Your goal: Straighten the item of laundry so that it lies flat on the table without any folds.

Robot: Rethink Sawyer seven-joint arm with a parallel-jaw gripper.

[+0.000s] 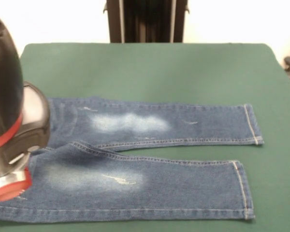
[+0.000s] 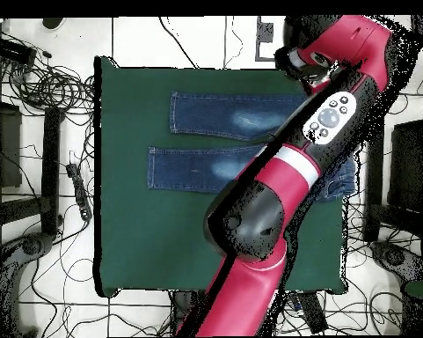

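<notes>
The blue denim jeans (image 1: 150,128) lie on the dark green table (image 1: 145,72) with both legs stretched out side by side and the hemmed cuffs at the right. Whitish faded patches show on both thighs. The legs look flat, with a slight overlap at the crotch. My arm's black and red body (image 1: 9,111) hides the waist at the left. In the overhead view the jeans (image 2: 206,114) point left and the arm crosses their waist end. The arm's dark end (image 2: 300,63) is near the table's top edge; the gripper's state does not show.
The robot's black pedestal (image 1: 146,19) stands at the table's far side. In the overhead view cables and stands (image 2: 39,88) lie on the floor left of the table (image 2: 162,238). Green cloth lies bare around the jeans.
</notes>
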